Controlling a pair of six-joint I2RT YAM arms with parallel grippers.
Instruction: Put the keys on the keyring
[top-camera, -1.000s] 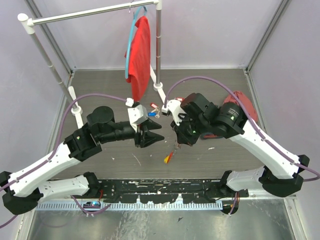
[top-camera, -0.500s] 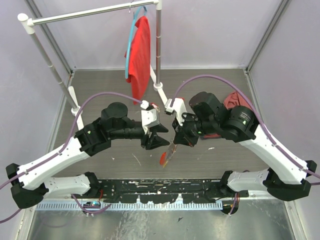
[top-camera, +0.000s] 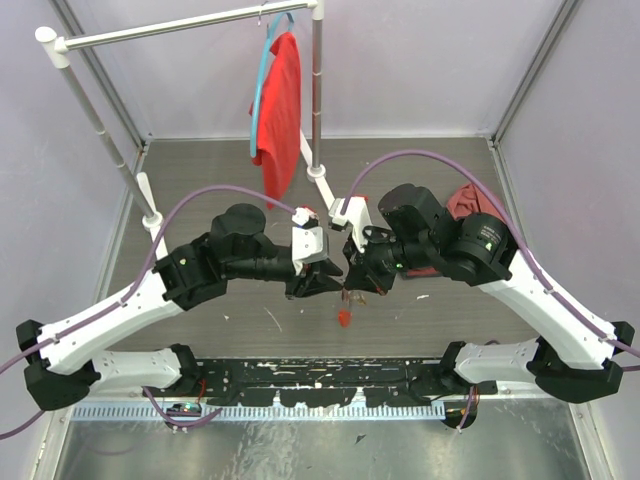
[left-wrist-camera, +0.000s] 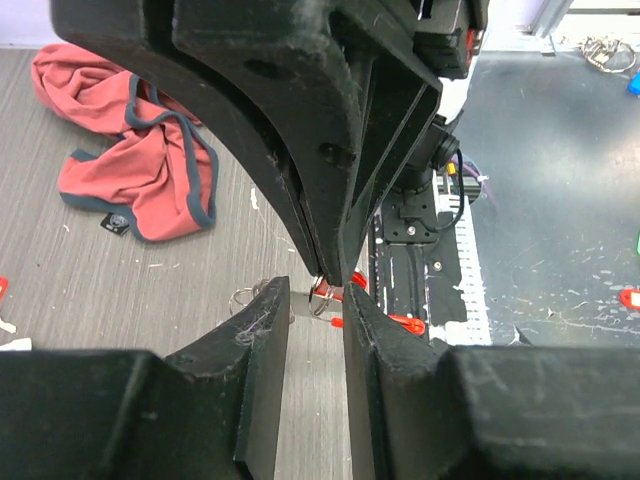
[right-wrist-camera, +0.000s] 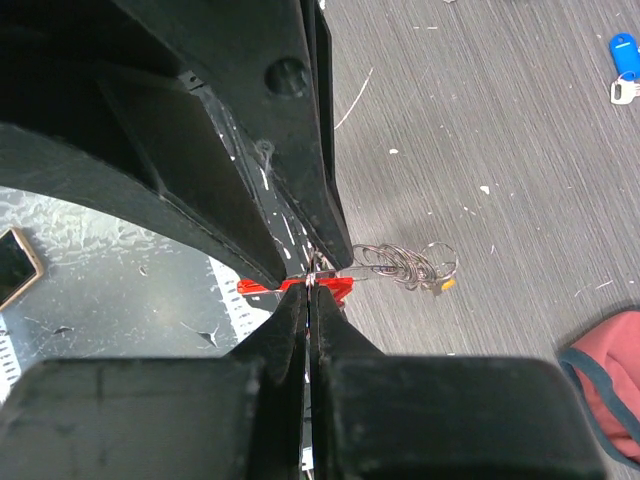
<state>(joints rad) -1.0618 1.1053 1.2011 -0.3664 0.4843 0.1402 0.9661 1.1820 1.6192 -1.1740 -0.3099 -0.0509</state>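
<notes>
My left gripper (left-wrist-camera: 315, 300) is about a quarter open, nothing in it as far as I can see, tips aimed straight at the keyring (right-wrist-camera: 340, 288) just past them. It hangs long-ways down toward the table (top-camera: 220, 180) off my right gripper (right-wrist-camera: 310, 296), which is clamped tight on it near the top. Both reach inward, elbows bent, nearly nose to nose

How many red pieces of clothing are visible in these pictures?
2. One red shirt hangs on the blue hanger at the back rack; the other red garment lies crumpled on the table, beyond the right arm. The arms may hide more.
</notes>
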